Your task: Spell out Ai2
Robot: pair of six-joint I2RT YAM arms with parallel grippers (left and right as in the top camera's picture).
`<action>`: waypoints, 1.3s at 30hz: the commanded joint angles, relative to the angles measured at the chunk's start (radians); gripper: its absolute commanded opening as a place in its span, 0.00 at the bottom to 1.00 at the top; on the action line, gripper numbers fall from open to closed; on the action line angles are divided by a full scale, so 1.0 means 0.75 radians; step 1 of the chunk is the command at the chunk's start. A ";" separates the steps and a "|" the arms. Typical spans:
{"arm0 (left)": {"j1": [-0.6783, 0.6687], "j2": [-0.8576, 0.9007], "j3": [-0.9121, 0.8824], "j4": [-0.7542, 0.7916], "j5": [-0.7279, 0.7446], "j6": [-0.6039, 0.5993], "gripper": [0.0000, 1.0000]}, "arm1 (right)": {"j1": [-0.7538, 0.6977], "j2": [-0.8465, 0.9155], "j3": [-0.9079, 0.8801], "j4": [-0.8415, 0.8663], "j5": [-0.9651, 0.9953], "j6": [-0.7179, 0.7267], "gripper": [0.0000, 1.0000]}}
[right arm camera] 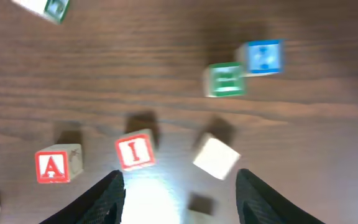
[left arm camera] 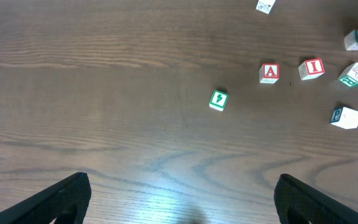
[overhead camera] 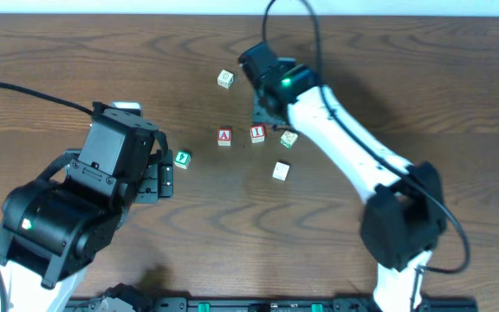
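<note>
A red "A" block (overhead camera: 224, 136) and a red "I" block (overhead camera: 257, 133) stand side by side mid-table, A on the left; both also show in the right wrist view, A (right arm camera: 56, 165) and I (right arm camera: 134, 151). A green-faced block (overhead camera: 182, 159) with a white mark I cannot read lies left of them, just ahead of my left gripper (overhead camera: 158, 173). That gripper (left arm camera: 182, 202) is open and empty. My right gripper (overhead camera: 264, 111) is open and empty (right arm camera: 179, 186), raised above the blocks beside the "I". I can read no "2" on any block.
A pale block (overhead camera: 289, 138) lies right of the "I", a white one (overhead camera: 281, 171) below it, and another (overhead camera: 225, 80) farther back. A green block (right arm camera: 226, 79) and a blue block (right arm camera: 263, 56) touch each other beneath the right arm.
</note>
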 commanded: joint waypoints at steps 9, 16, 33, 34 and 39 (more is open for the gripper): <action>0.002 0.107 -0.177 0.210 0.007 -0.016 0.95 | -0.185 -0.256 0.027 -0.200 0.057 -0.040 0.67; 0.002 0.334 -0.263 0.441 0.084 0.011 0.95 | -0.303 -0.351 0.026 -0.374 0.058 -0.039 0.66; 0.002 0.890 -0.263 0.799 0.373 -0.042 0.95 | -0.380 -0.613 -0.016 -0.531 0.144 -0.041 0.65; 0.002 0.906 -0.263 0.815 0.382 -0.042 0.95 | -0.380 -0.637 -0.036 -0.522 0.145 -0.041 0.66; 0.001 0.975 -0.263 0.900 0.390 -0.051 0.96 | -0.380 -0.776 -0.213 -0.446 0.142 -0.040 0.68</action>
